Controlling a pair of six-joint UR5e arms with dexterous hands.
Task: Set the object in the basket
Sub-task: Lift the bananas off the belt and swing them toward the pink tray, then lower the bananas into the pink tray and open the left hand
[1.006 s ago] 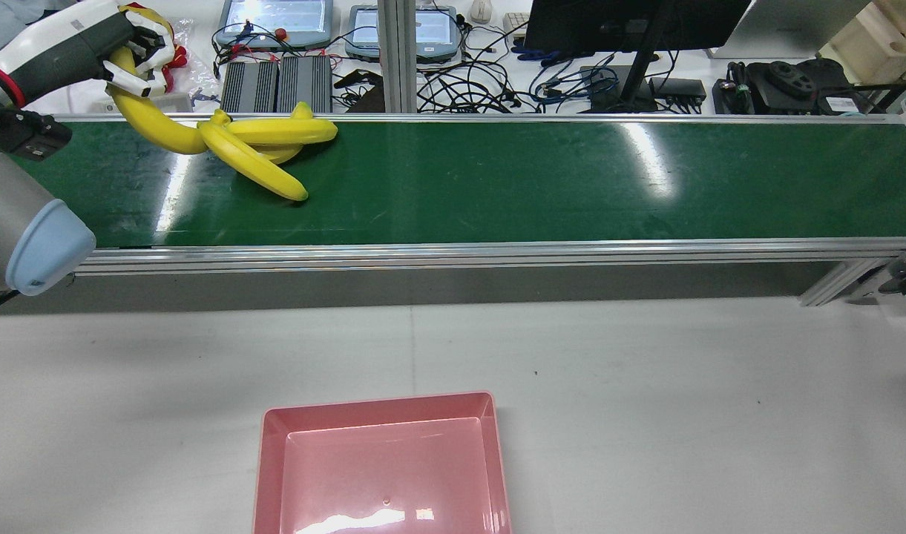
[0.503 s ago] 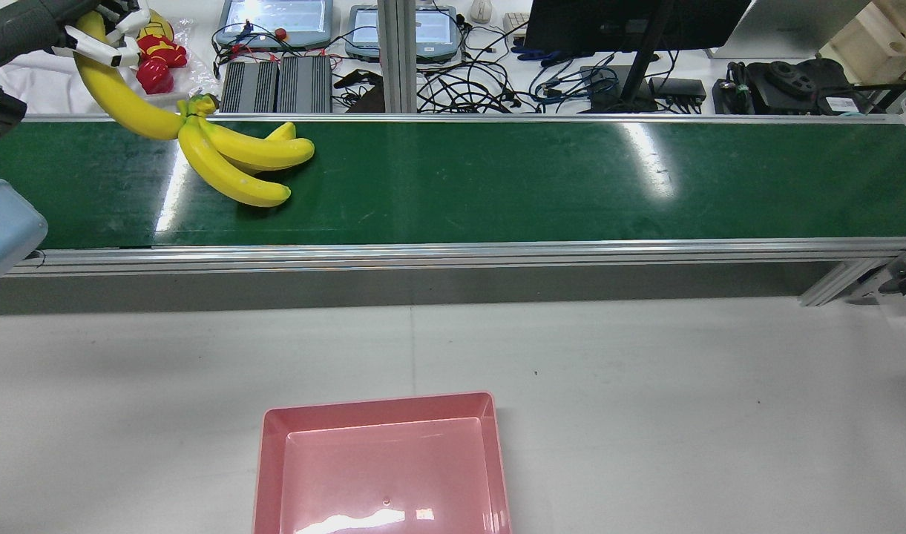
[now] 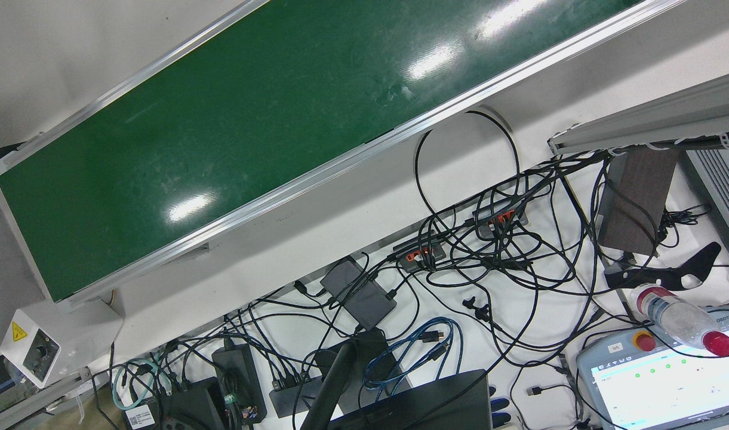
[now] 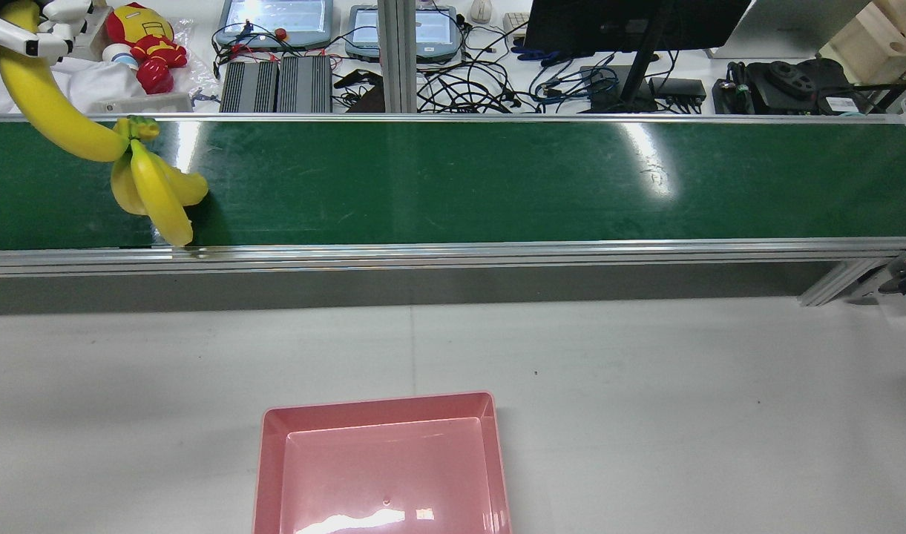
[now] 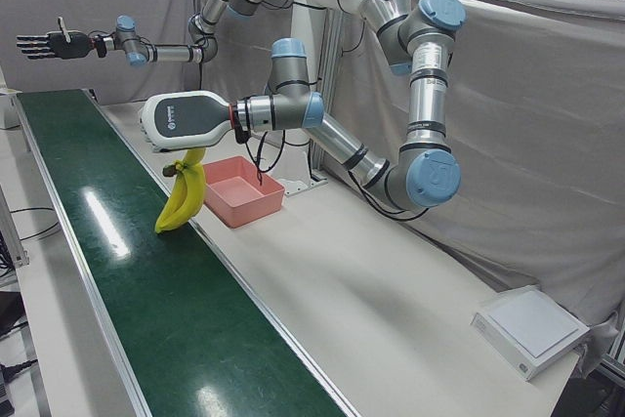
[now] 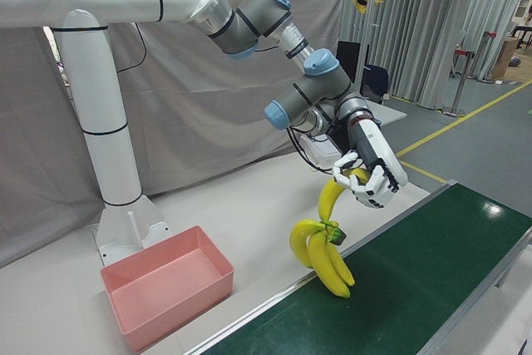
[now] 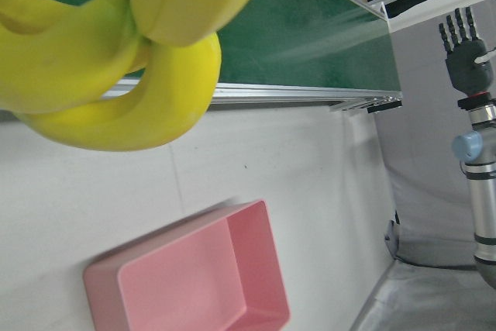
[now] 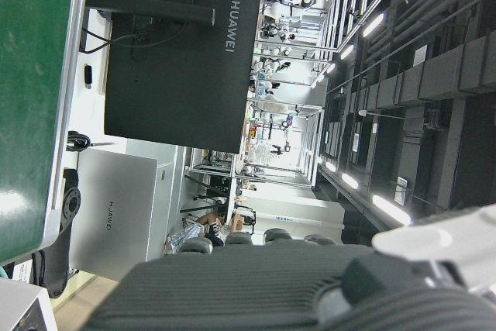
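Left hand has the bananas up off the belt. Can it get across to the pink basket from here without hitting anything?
Probably yes. The left hand holds the bananas hanging clear of the green belt, and the white table between belt and pink basket shows nothing in the way.

Robotics lab, conveyor belt (image 4: 453, 182), teach pendants (image 4: 278, 21)

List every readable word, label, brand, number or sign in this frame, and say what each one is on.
"HUAWEI": back of the black monitor, right hand view.
"HUAWEI": grey device beside it, smaller print.
Yellow warning triangle, no words: small white box at the conveyor's end, front view.
Teach pendant button label and screen text: too small to read.
White label on a black box, front view: too blurred to read.
Left hand housing logo: unreadable.
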